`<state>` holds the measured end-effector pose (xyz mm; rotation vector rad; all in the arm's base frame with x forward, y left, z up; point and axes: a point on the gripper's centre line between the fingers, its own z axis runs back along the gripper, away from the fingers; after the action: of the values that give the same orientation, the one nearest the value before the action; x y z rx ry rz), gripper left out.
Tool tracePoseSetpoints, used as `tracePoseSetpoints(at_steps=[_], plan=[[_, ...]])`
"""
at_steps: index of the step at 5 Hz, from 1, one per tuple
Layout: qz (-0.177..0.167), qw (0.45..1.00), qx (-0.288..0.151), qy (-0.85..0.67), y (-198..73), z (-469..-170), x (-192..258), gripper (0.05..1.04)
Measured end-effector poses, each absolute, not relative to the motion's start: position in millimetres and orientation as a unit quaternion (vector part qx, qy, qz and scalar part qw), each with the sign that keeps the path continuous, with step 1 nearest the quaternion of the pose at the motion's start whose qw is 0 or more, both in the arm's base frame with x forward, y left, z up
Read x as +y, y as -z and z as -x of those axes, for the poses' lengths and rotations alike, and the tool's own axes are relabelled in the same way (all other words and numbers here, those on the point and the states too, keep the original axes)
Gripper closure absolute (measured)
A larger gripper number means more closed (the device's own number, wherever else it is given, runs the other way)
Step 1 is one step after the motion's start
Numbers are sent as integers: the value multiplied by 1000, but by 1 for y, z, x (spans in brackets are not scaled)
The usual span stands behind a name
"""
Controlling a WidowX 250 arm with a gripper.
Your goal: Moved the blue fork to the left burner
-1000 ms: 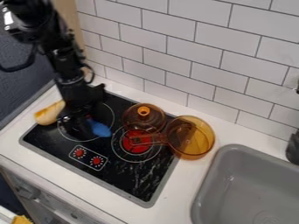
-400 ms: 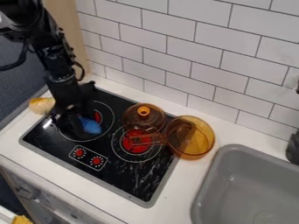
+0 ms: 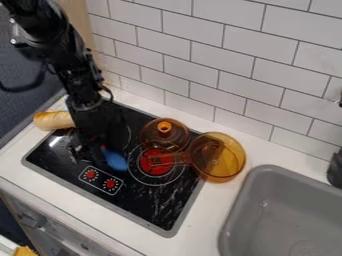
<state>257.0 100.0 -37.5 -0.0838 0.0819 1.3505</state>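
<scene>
Sink (image 3: 287, 215) right of stove (image 3: 160, 212) (pan handle (image 3: 175, 158) over right burner (image 3: 156, 171))

The black arm (image 3: 67, 65) slants down from the upper left, its wrist (image 3: 85, 102) above the gripper (image 3: 92, 153), which points downward.

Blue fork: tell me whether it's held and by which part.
The blue fork seems held in the pincer, its blue end protruding; the grip spot is hidden.

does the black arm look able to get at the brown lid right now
Probably yes: the knob of the brown lid faces up with nothing over it, and the black arm hangs close by, though the blue fork at its end may hinder it.
</scene>
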Motion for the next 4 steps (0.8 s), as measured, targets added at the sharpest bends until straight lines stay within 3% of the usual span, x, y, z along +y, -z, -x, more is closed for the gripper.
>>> tracePoseSetpoints(at_steps=[1,2,3,4], plan=[[42,795,12,-605,40,-264,99,276],[45,800,9,-598,41,-264,92,75],[48,804,11,-593,42,-264,87,78],[44,822,-27,-567,18,-274,89,83]])
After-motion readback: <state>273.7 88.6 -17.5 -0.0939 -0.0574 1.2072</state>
